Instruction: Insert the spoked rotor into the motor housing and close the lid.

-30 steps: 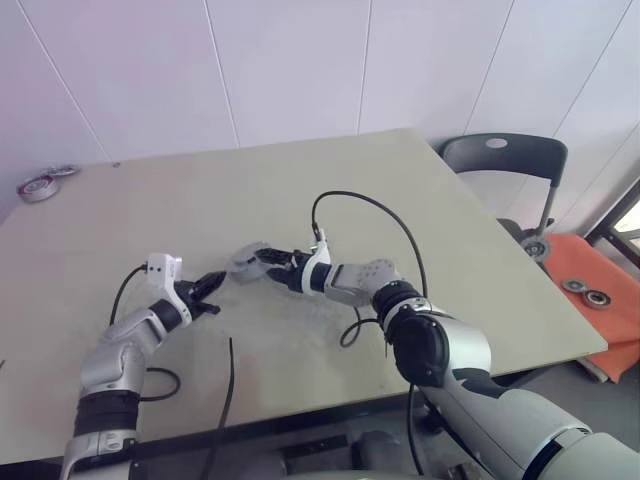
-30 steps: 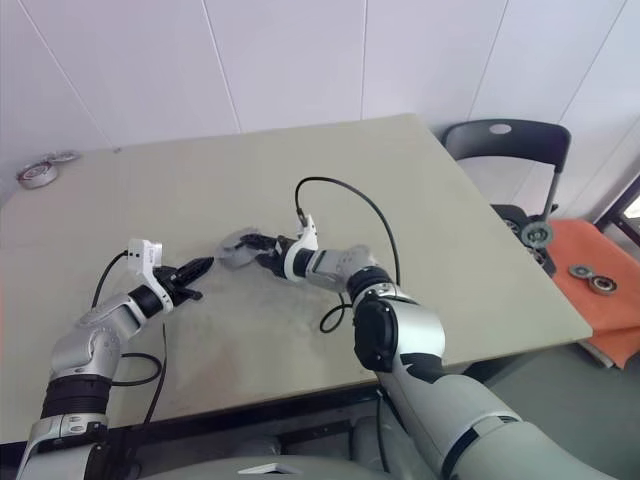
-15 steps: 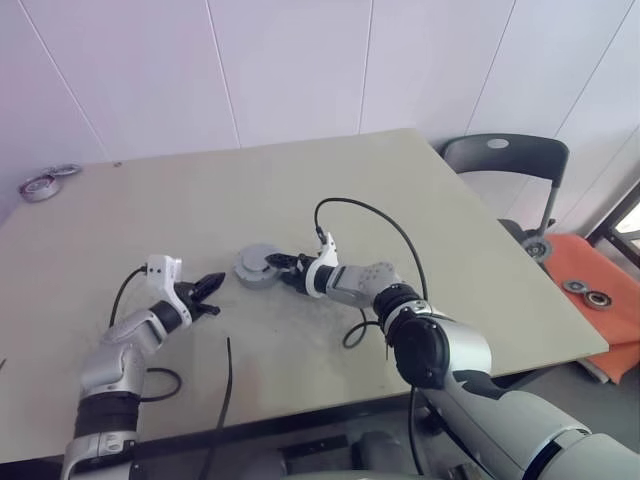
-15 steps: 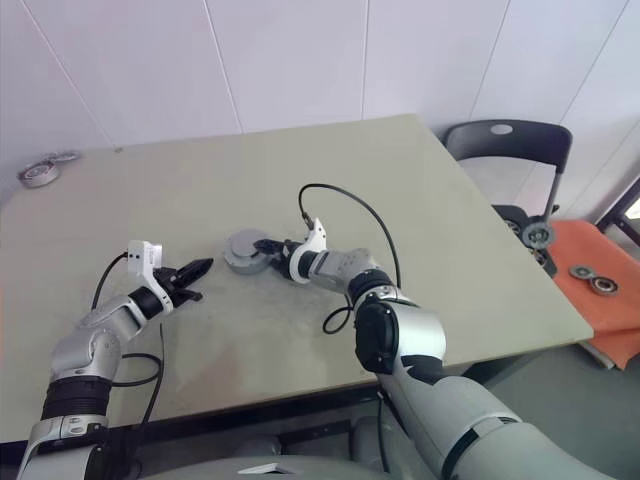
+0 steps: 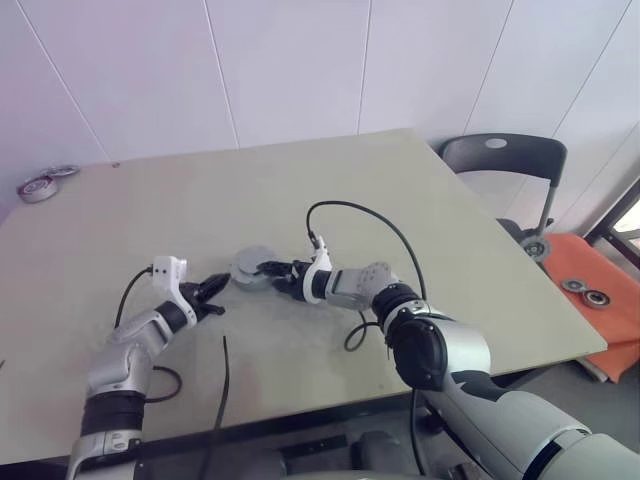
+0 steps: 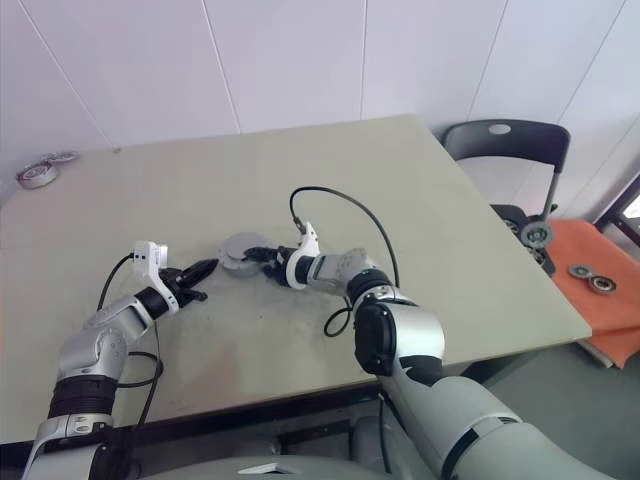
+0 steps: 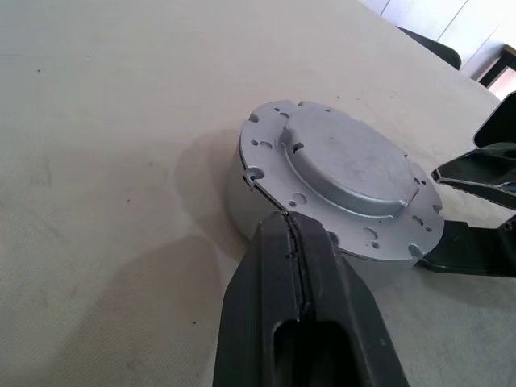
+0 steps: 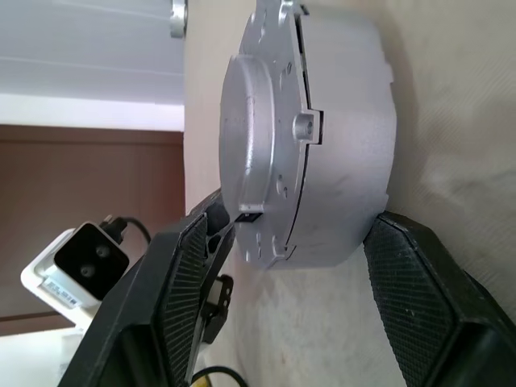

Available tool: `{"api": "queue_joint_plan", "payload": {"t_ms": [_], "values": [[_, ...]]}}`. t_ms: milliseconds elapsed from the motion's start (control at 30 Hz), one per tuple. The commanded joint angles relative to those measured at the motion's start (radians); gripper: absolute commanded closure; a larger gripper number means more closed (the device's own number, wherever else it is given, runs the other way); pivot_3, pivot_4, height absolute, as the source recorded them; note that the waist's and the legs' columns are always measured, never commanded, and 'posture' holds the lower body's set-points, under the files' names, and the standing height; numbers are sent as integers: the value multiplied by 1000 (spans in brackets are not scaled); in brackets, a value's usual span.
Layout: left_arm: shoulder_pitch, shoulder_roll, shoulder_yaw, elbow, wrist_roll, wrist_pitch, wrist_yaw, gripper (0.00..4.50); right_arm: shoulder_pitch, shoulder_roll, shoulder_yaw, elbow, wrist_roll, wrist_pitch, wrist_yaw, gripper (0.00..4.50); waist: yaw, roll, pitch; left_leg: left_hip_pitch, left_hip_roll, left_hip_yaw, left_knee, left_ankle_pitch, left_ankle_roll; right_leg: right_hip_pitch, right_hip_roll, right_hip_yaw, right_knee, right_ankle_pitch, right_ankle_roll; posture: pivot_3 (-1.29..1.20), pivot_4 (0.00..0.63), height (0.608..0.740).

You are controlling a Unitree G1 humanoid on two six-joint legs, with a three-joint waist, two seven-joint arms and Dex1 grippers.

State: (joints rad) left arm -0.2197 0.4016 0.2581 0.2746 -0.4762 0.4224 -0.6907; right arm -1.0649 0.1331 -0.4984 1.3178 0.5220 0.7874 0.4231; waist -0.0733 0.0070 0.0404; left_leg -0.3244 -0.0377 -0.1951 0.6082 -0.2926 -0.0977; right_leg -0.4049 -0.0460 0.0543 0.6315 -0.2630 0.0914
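Note:
The motor housing (image 5: 250, 270), a silvery-grey round can, sits flat on the table with its flanged lid (image 7: 348, 165) resting on top. The spoked rotor is hidden. My right gripper (image 5: 268, 276) reaches in from the right. Its two black fingers (image 8: 187, 274) are at one edge of the housing (image 8: 339, 129), one up by the lid and one low by its wall. My left gripper (image 5: 214, 290) is shut and holds nothing. Its tip (image 7: 289, 222) sits just short of the lid's flange on the side facing me; whether it touches is unclear.
Black cables (image 5: 222, 385) trail over the table's near edge. A few metal rings (image 5: 38, 186) lie at the far left corner. A dark chair (image 5: 505, 160) stands at the right, with an orange surface (image 5: 590, 290) holding small round parts beyond it.
A second ago the right gripper held the housing tilted above the table; now it lies flat on the table, still between the fingers. The left gripper has stayed put.

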Motion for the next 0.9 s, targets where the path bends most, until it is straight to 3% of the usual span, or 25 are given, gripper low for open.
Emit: {"api": "queue_joint_plan", "payload": {"t_ms": [33, 300, 433, 700, 900], "values": [[-66, 22, 46, 65, 39, -103, 59, 4500, -20, 39, -16, -24, 13, -35, -20, 1360, 1, 0, 0, 0, 0, 0, 0, 0, 0, 0, 0, 0, 0, 0, 0, 0, 0, 740], [-263, 114, 42, 419, 172, -359, 128, 4500, -22, 38, -17, -25, 16, -44, -19, 1360, 2, -1, -1, 0, 0, 0, 3, 0, 0, 1, 0, 0, 1, 1, 1, 0, 0, 740], [-356, 112, 12, 587, 230, -516, 103, 4500, -19, 31, -20, -25, 17, -47, -22, 1360, 2, -2, -1, 0, 0, 0, 2, 0, 0, 0, 0, 0, 1, 1, 1, 0, 0, 740], [-441, 50, -55, 714, 252, -578, -90, 4500, -13, 22, -27, -27, 15, -53, -27, 1360, 0, -2, -1, 0, 0, 0, 2, 0, 0, 0, 0, 0, 1, 1, 1, 0, 0, 740], [-511, 42, -83, 829, 300, -617, -87, 4500, -5, 19, -27, -27, 11, -61, -31, 1360, 1, -2, -1, 0, 0, 0, 3, 0, 0, 0, 0, 0, 2, 1, 2, 0, 0, 740]]}}
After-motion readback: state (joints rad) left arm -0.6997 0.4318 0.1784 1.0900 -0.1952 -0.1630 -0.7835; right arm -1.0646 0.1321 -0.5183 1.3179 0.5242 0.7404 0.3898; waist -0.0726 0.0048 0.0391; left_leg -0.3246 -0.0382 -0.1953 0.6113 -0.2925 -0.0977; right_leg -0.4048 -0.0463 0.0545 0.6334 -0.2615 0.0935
